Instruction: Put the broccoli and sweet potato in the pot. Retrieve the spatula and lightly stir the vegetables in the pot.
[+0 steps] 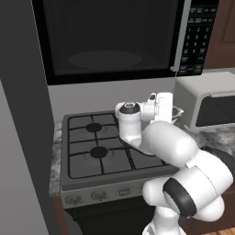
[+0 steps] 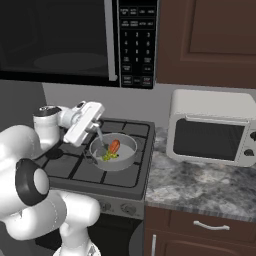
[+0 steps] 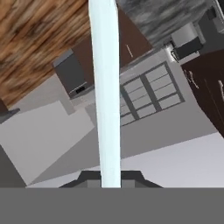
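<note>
Stirring should stay gentle: the claw [image 2: 96, 128] pinches the pale spatula [image 2: 99, 136] dipping into the pot [image 2: 127, 161], where broccoli [image 2: 108, 156] and sweet potato [image 2: 114, 146] lie together, so small slow sweeps seem wise.

The stove [image 2: 75, 165] bears the pot [image 2: 125, 161]; the stone counter [image 2: 210, 187] bears a toaster oven [image 2: 212, 127].

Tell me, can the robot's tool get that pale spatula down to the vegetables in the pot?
Probably yes. The tool holds the spatula tilted over the pot, and its blade already dips inside beside the broccoli and sweet potato. Nothing stands between them.
</note>
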You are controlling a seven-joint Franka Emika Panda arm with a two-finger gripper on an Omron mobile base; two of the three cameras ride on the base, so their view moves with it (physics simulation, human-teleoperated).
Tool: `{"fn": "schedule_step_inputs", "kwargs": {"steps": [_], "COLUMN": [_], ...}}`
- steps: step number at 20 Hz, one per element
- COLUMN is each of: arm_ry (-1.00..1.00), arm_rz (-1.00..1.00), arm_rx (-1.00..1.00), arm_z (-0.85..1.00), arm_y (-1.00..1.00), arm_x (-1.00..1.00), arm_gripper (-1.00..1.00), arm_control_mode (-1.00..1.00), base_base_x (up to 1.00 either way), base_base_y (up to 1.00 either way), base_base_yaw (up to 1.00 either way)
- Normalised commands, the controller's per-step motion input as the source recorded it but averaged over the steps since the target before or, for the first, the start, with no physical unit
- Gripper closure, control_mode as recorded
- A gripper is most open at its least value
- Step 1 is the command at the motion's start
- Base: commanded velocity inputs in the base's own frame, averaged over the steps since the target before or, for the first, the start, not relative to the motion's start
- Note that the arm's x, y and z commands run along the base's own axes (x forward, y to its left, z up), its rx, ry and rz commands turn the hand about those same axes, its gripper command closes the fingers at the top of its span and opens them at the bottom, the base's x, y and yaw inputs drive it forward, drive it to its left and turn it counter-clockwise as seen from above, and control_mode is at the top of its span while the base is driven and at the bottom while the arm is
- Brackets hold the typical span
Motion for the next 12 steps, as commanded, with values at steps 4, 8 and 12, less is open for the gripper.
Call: {"fn": "schedule_step_inputs", "kwargs": {"steps": [4, 8, 12], "arm_ry": [0.02, 0.00, 0.00], "arm_rz": [0.00, 0.00, 0.00], "arm_rx": [0.00, 0.00, 0.00], "arm_z": [-0.10, 0.00, -0.08], "arm_y": [0.20, 0.05, 0.00], "arm_x": [0.27, 0.23, 0.02], "arm_gripper": [1.00, 1.00, 1.00], "arm_control_mode": [-1.00, -1.00, -1.00], "base_base_x": [0.00, 0.00, 0.00], "base_base_y": [0.00, 0.00, 0.00], "base_base_yaw": [0.00, 0.00, 0.00]}}
